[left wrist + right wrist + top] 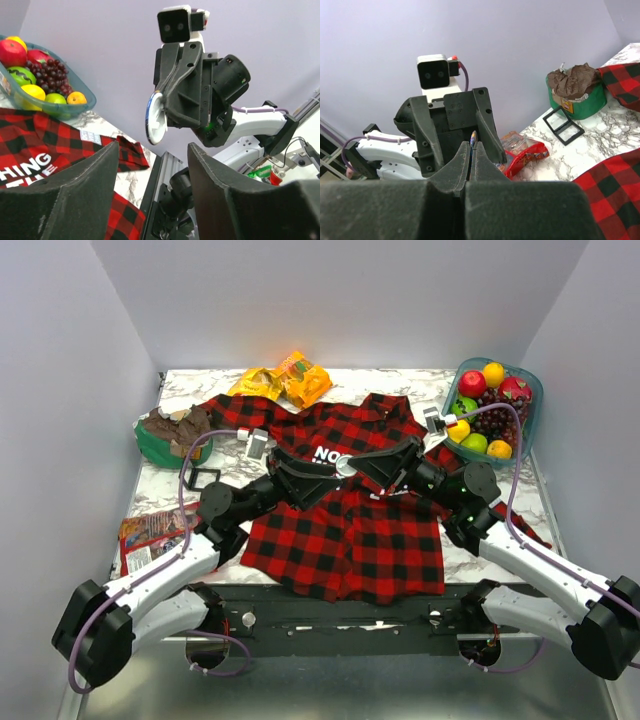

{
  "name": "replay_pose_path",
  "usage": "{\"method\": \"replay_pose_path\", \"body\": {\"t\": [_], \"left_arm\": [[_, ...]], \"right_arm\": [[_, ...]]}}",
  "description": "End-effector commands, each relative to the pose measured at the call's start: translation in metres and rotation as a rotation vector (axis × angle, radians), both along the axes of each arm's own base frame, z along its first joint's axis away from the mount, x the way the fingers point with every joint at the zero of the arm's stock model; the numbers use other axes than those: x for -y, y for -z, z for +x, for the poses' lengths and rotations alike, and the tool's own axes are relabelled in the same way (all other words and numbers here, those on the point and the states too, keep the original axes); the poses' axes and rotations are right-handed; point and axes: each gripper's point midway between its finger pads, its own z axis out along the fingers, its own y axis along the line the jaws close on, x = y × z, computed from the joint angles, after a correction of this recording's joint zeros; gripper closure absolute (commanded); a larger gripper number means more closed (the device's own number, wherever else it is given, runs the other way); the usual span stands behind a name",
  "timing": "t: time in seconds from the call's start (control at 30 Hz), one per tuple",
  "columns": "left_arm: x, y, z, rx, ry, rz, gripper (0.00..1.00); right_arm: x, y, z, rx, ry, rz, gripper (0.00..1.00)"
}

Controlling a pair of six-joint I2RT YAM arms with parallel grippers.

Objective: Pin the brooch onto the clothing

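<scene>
Robotics lab test cell; bare lilac walls [330, 300]; marble-patterned tabletop [350, 380]

We see a red-and-black buffalo-plaid shirt [350, 530] with white letters [326, 454] on a grey-veined white marble table [415, 380], a teal bowl [533, 385] at its far right corner, and a pale, blue-rimmed brooch [155, 120].

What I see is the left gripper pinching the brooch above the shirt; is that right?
No. It is the right gripper that pinches the brooch above the shirt. The left wrist view shows the disc clamped there, facing the left gripper, which is open and holds nothing.
</scene>
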Motion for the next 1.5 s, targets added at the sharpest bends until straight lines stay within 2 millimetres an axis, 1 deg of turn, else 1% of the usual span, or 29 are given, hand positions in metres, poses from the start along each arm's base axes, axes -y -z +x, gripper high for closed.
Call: {"method": "replay_pose_path", "body": {"t": [0.0, 0.13, 0.17, 0.33, 0.4, 0.53, 0.67, 0.77, 1.07, 1.13, 1.17, 1.23, 1.27, 1.37, 1.47], "left_arm": [[0.007, -0.011, 0.0, 0.022, 0.014, -0.029, 0.41], [0.01, -0.013, -0.001, 0.021, 0.024, -0.035, 0.48], [0.01, -0.013, -0.001, 0.022, 0.022, -0.036, 0.52], [0.013, -0.018, -0.001, 0.029, 0.03, -0.041, 0.53], [0.014, -0.016, -0.001, 0.026, 0.031, -0.039, 0.53], [0.015, -0.017, 0.0, 0.023, 0.029, -0.041, 0.57], [0.016, -0.016, 0.001, 0.022, 0.029, -0.04, 0.68], [0.016, -0.018, 0.002, 0.024, 0.027, -0.045, 0.72], [0.018, -0.021, 0.001, 0.028, 0.037, -0.049, 0.74], [0.019, -0.02, 0.0, 0.025, 0.044, -0.046, 0.79], [0.019, -0.021, 0.0, 0.032, 0.043, -0.049, 0.86], [0.02, -0.02, 0.0, 0.029, 0.048, -0.044, 0.91], [0.02, -0.02, 0.0, 0.028, 0.049, -0.045, 0.96], [0.02, -0.02, -0.001, 0.033, 0.052, -0.048, 1.0], [0.02, -0.023, -0.002, 0.041, 0.05, -0.053, 1.0]], "right_arm": [[0.002, -0.01, -0.002, 0.019, 0.005, 0.038, 0.99], [0.003, -0.009, -0.004, 0.019, 0.005, 0.038, 0.99], [0.003, -0.008, -0.004, 0.016, 0.006, 0.033, 0.99], [0.003, -0.006, -0.005, 0.012, 0.003, 0.025, 0.99], [0.003, -0.006, -0.005, 0.012, 0.003, 0.025, 0.99], [0.003, -0.005, -0.005, 0.01, 0.001, 0.024, 0.99], [0.002, -0.004, -0.005, 0.007, -0.001, 0.019, 0.99], [0.002, -0.002, -0.006, 0.004, -0.004, 0.015, 0.99], [0.001, 0.007, -0.006, -0.017, -0.011, 0.006, 0.99], [0.002, 0.007, -0.006, -0.019, -0.007, 0.006, 0.99], [0.002, 0.008, -0.006, -0.021, -0.01, 0.004, 0.99], [0.002, 0.007, -0.006, -0.017, -0.009, 0.003, 0.99], [0.002, 0.007, -0.006, -0.017, -0.007, 0.002, 0.99], [0.002, 0.007, -0.006, -0.018, -0.007, 0.001, 0.99], [0.001, 0.011, -0.005, -0.026, -0.008, -0.007, 0.99]]}}
